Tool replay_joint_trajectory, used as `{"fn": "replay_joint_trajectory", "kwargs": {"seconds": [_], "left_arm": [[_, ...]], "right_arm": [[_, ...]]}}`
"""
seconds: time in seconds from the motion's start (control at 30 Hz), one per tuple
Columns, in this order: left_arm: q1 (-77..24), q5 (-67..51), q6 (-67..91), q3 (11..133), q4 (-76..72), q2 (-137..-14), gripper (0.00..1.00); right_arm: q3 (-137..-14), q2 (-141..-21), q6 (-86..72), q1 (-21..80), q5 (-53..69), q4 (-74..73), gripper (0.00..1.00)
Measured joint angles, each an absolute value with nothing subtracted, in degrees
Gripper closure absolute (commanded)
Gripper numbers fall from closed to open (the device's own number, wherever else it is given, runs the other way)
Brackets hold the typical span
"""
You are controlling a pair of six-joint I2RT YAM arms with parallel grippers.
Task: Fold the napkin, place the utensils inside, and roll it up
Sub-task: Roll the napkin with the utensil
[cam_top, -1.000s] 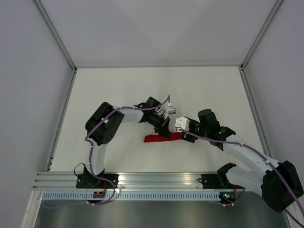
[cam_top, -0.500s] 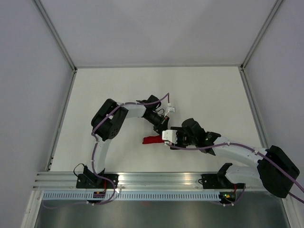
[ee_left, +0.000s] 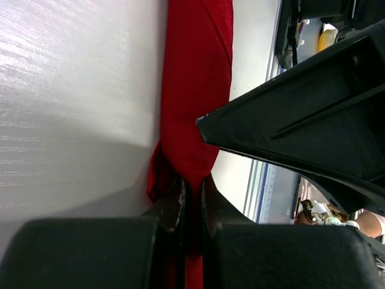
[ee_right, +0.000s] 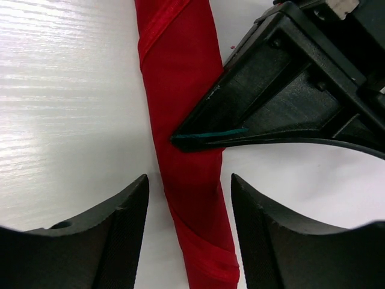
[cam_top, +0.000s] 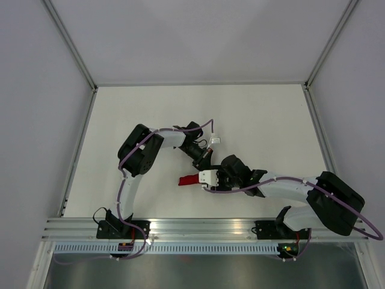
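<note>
The left gripper [ee_left: 191,185] pinches the middle of the rolled napkin [ee_left: 195,90], likely to hold it tight; the right gripper [ee_right: 189,183], spread wide, straddles it.

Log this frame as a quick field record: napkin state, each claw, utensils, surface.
napkin: deep red napkin, rolled into a narrow tube, lying flat
left claw: left claw shut, pinching a fold of the roll
right claw: right claw open, one finger on each side of the roll, not gripping
utensils: none visible; cannot tell if any are inside the roll
surface: white table
arms: both claws meet at the roll, near the table's middle
</note>
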State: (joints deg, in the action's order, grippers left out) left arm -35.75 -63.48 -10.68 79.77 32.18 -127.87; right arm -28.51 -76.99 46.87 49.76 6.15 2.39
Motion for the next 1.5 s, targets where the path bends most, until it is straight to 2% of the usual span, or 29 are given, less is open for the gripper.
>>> {"fn": "replay_joint_trajectory", "kwargs": {"seconds": [0.2,0.33,0.4,0.43,0.47,0.57,0.7,0.93,1.07,1.33,1.5], "left_arm": [[-35.7,-63.5,-11.9,80.0,33.9,-127.9,0.92],[-35.7,-63.5,-12.7,80.0,34.6,-127.9,0.85],[-35.5,-63.4,-13.0,80.0,34.9,-127.9,0.8],[-35.4,-63.3,-13.1,80.0,35.1,-127.9,0.75],[-35.2,-63.2,-13.2,80.0,35.2,-127.9,0.73],[-34.9,-62.7,-13.2,80.0,35.9,-127.8,0.65],[-34.7,-60.5,-13.3,80.0,36.7,-126.4,0.62],[-33.6,-53.7,-12.8,80.1,36.4,-123.4,0.61],[-30.7,-45.6,-10.2,80.1,34.0,-120.7,0.61],[-17.9,-25.1,4.0,77.6,22.9,-113.3,0.62],[-16.9,-18.6,11.5,73.9,18.7,-104.8,0.61]], "right_arm": [[-28.6,-78.9,47.5,50.3,5.1,5.3,0.42],[-29.0,-80.1,48.1,50.5,4.6,6.4,0.45],[-29.2,-80.6,48.3,50.6,4.6,6.5,0.51],[-29.4,-81.0,48.4,50.7,4.6,6.6,0.55],[-29.5,-81.3,48.5,50.8,4.6,6.6,0.64],[-30.5,-82.8,49.5,51.0,4.6,6.3,0.76],[-32.0,-84.1,50.1,50.9,4.5,5.4,0.82],[-35.7,-86.7,50.1,50.9,4.2,2.2,0.84],[-38.0,-87.9,49.1,50.7,4.1,-0.6,0.84],[-44.9,-92.1,44.6,50.4,3.7,-7.7,0.85],[-51.6,-97.0,40.3,49.2,4.5,-11.7,0.86]]}}
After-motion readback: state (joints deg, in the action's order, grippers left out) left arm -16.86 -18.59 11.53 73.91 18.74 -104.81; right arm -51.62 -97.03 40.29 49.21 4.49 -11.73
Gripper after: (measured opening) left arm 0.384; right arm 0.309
